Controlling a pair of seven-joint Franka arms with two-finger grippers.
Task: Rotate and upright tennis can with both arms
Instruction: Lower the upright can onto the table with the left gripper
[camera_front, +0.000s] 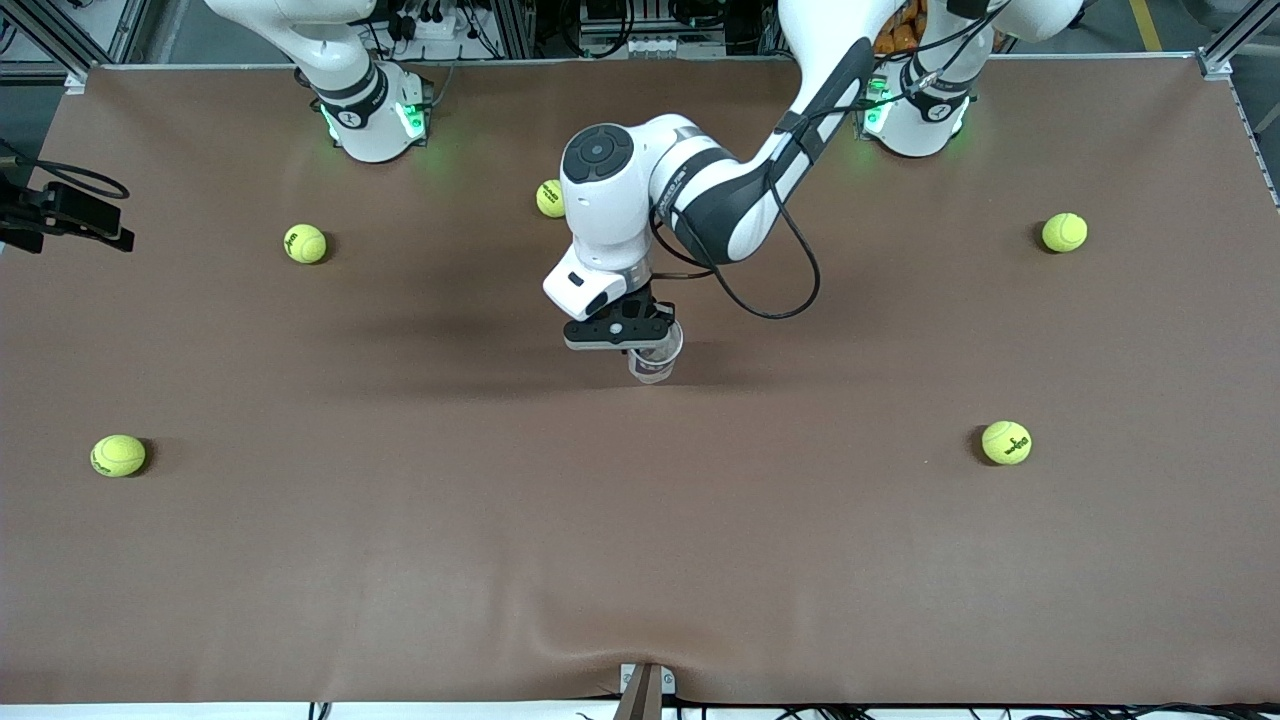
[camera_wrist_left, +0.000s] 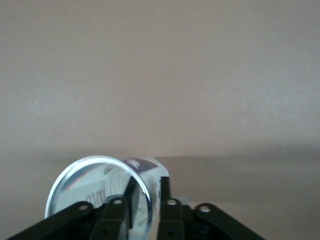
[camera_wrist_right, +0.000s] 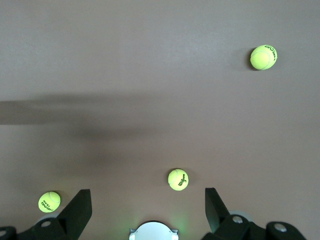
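A wide brown cloth-covered surface (camera_front: 640, 560) carries everything. The white jointed left arm (camera_front: 720, 190) reaches from its green-lit base to the middle of the surface, while the white right arm (camera_front: 350, 90) waits, drawn up over its own base. The tennis can (camera_front: 655, 365), a clear plastic tube with a white and dark-blue label and a silvery rim, stands upright at the middle of the surface. The black left gripper (camera_front: 650, 345) is right over its mouth. Its fingers (camera_wrist_left: 165, 192) are slightly parted, one inside the rim and one outside, straddling the wall. The black right gripper (camera_wrist_right: 147, 195) hangs high over the right arm's end of the surface, its fingers spread wide on nothing. Five small yellow-green tennis balls (camera_front: 305, 243) lie scattered, well apart from the can. Three are farther from the front camera than it, two are nearer.
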